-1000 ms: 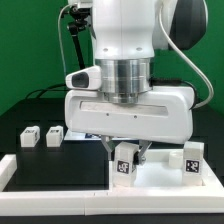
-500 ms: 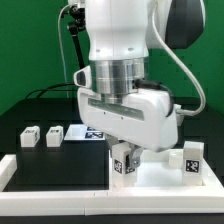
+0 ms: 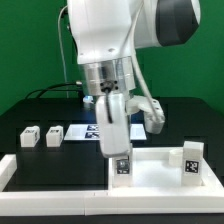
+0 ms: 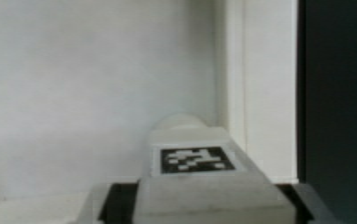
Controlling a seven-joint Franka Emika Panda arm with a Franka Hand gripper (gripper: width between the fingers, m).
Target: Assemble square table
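One leg (image 3: 122,167) sits pinched in the gripper (image 3: 120,152), which has spun roughly a quarter turn in the last second, likely screwing it into the tabletop (image 3: 160,178) corner. Another leg (image 3: 192,160) stands fitted; two spare legs (image 3: 30,136) stand close together.

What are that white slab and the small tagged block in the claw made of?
The tabletop looks like matte white plastic: uniform, no grain. The leg in the gripper seems the same, its tag probably printed.
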